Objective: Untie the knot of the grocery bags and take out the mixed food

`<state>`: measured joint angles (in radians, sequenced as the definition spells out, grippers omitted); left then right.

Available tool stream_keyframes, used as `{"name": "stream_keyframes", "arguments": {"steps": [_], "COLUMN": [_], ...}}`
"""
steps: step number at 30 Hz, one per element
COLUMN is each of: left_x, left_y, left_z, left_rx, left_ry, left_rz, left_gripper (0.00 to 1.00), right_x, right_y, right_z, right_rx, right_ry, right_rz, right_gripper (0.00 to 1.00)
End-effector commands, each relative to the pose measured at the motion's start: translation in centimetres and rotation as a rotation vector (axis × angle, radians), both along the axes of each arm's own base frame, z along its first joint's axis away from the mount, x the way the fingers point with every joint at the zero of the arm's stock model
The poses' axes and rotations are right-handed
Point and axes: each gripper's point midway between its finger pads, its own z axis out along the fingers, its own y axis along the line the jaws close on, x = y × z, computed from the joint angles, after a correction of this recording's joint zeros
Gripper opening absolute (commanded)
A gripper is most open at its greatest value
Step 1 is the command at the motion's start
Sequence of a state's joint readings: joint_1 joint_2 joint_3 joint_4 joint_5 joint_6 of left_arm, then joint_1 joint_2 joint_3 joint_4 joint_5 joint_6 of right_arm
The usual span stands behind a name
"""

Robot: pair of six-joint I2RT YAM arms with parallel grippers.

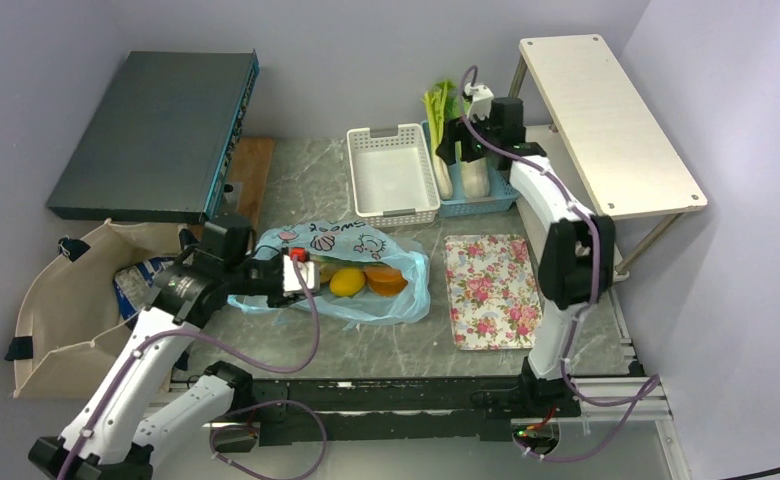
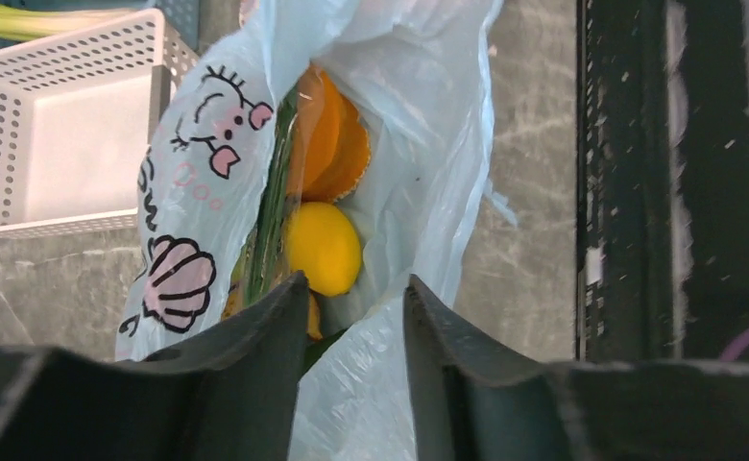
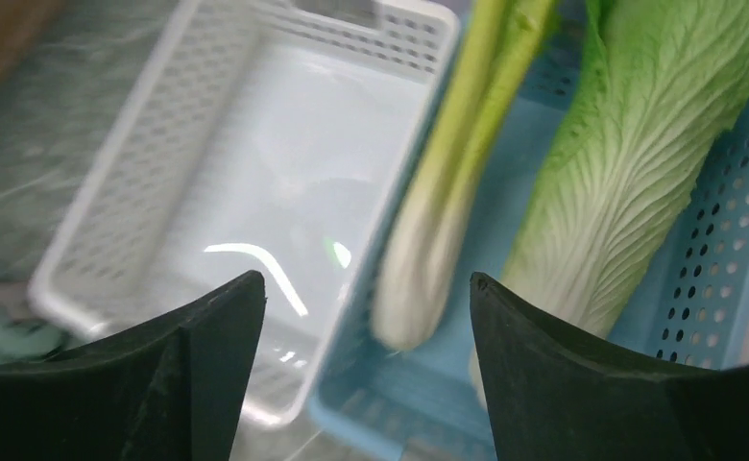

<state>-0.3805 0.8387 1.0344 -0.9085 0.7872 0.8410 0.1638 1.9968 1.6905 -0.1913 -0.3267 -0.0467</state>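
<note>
One yellow food (image 2: 323,248) lies inside the light-blue bag (image 2: 419,125), just beyond left tool (image 2: 356,288).

Top view: the right arm (image 1: 541,185) covers most of the blue basket (image 1: 486,205) at 1 o'clock, and the chip bag (image 1: 136,285) at 9 o'clock lies half hidden in the tote (image 1: 51,300). Right wrist view: the stalks (image 3: 447,192) are blurred; the cabbage (image 3: 630,173) runs off the top edge. Left wrist view: the left fingers (image 2: 255,365) hide what lies in the bag (image 2: 419,115) below the yellow food (image 2: 323,248).
</note>
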Motion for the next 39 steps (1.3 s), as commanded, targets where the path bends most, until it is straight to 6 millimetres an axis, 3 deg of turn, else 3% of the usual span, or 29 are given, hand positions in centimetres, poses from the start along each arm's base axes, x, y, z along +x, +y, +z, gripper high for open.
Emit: {"name": "stream_keyframes", "arguments": {"steps": [1,3,9,12,14,18,25,27,32,36,39], "left_x": [2.9,3.9,5.4,6.4,7.6,9.6,12.3,12.8,13.5,12.5,11.0], "left_y": [-1.0,-1.6,-3.0,-3.5,-4.0,-4.6,-5.7,-5.9,-6.4,-6.2,-5.6], "left_z": [-1.3,-1.9,-6.0,-8.2,-9.3,-10.7,-12.3,-13.0,-14.7,-15.2,-14.4], "left_rx": [0.037,0.050,0.159,0.208,0.228,0.255,0.302,0.324,0.389,0.422,0.426], "left_ry": [-0.163,-0.172,-0.173,-0.174,-0.186,-0.217,-0.287,-0.297,-0.263,-0.247,-0.233], "left_rz": [-0.026,-0.037,-0.129,-0.154,-0.136,-0.105,-0.049,-0.038,-0.014,-0.040,-0.061], "left_gripper": [0.41,0.38,0.29,0.32,0.41,0.68,0.72,0.71,0.54,0.26,0.07], "right_x": [-8.2,-12.2,-22.7,-26.7,-28.7,-29.7,-30.9,-31.3,-30.3,-29.2,-28.8], "right_y": [4.1,5.9,9.7,11.2,11.9,11.8,11.5,11.6,11.0,10.6,10.6], "right_z": [9.2,9.6,9.6,9.0,8.3,6.2,4.1,3.8,3.1,3.3,3.4], "right_rx": [0.123,0.145,0.182,0.194,0.186,0.135,0.079,0.067,0.008,-0.024,-0.038], "right_ry": [-0.079,-0.035,0.036,0.096,0.127,0.158,0.223,0.231,0.204,0.170,0.157], "right_rz": [0.268,0.377,0.575,0.638,0.661,0.646,0.660,0.670,0.622,0.582,0.575], "right_gripper": [0.82,0.94,0.99,0.99,1.00,1.00,1.00,0.96,0.70,0.51,0.34]}}
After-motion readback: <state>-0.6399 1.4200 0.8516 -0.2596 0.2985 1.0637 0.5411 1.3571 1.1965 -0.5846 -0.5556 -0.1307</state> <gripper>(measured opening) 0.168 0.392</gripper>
